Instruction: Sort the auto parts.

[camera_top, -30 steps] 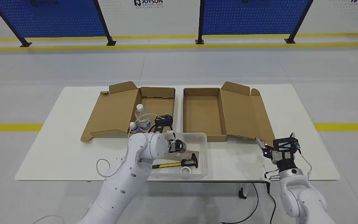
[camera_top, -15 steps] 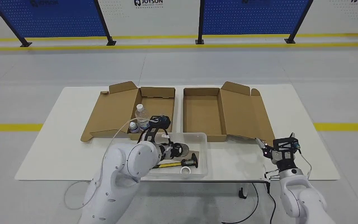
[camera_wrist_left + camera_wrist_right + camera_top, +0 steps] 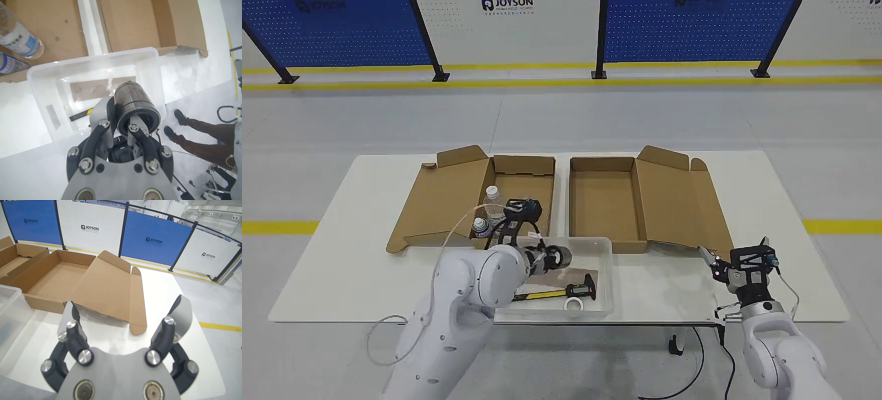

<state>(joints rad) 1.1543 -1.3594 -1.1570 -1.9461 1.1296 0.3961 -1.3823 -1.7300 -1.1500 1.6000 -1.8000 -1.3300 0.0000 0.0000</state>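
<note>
A white table stands on a pale grey floor, with blue and white partition panels beyond its far edge. Two open cardboard boxes lie side by side on it. The left box has two clear bottles at the near end of its tray. The right box has its lid flap spread out to the right. A clear plastic bin sits just in front of the gap between them, close against the boxes' near walls.

My left pincer is clamped on a dark metal sleeve, a short hollow cylinder. One ribbed pad presses on its outer wall and the other finger runs into its bore, so the wall is pinched between them. I hold the sleeve over the bin, toward the bin's far rim, with its axis roughly level rather than upright. On the bin's floor lie a black and yellow caliper and a white ring, both toward the near side.

My right pincer hangs over the table's near right corner, well apart from the bin and facing the right box's flap. Its fingers are spread wide, with nothing between them.
</note>
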